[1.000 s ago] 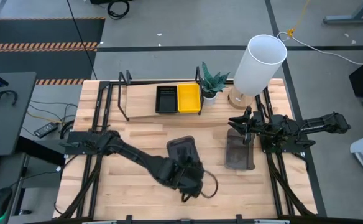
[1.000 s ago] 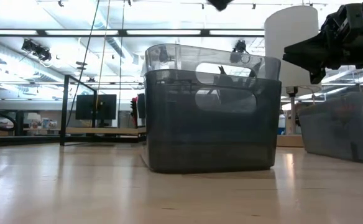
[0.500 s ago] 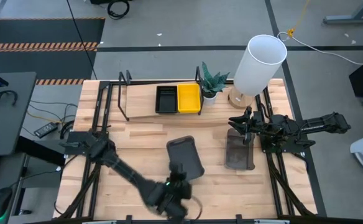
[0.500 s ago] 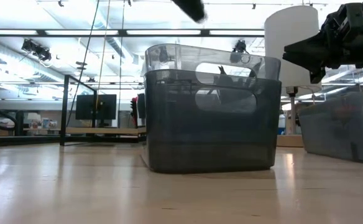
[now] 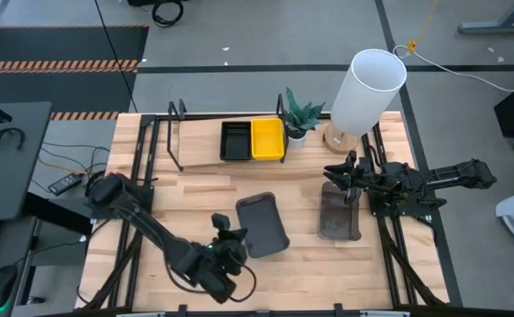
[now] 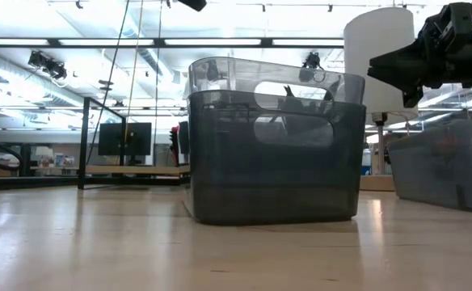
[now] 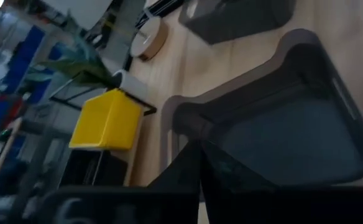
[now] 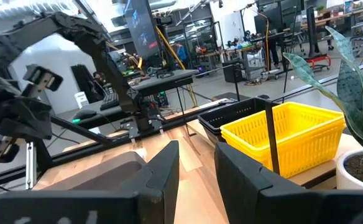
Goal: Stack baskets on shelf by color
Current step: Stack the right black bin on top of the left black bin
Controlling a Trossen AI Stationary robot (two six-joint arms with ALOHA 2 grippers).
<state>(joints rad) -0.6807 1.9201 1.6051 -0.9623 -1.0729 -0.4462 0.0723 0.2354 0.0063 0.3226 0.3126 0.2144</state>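
Two smoky grey baskets (image 6: 272,153) sit nested on the table's middle, seen from above as one grey basket (image 5: 261,226). My left gripper (image 5: 233,236) is shut and empty just left of that stack, above its rim (image 7: 200,146). A third grey basket (image 5: 339,216) stands on the table at the right. My right gripper (image 5: 338,173) hovers open over that basket's far end, clear of it (image 6: 398,73). On the shelf (image 5: 178,132) at the back rest a black basket (image 5: 235,141) and a yellow basket (image 5: 268,139), side by side.
A white cylindrical lamp (image 5: 367,88) on a wooden foot and a small potted plant (image 5: 299,114) stand at the back right, beside the shelf's right post. Bare wood lies along the table's near edge and on the left.
My left gripper has drawn back from above the middle grey baskets, first toward the table's near edge, then toward the left, and now points at the stack from its left. The baskets stay on the table.
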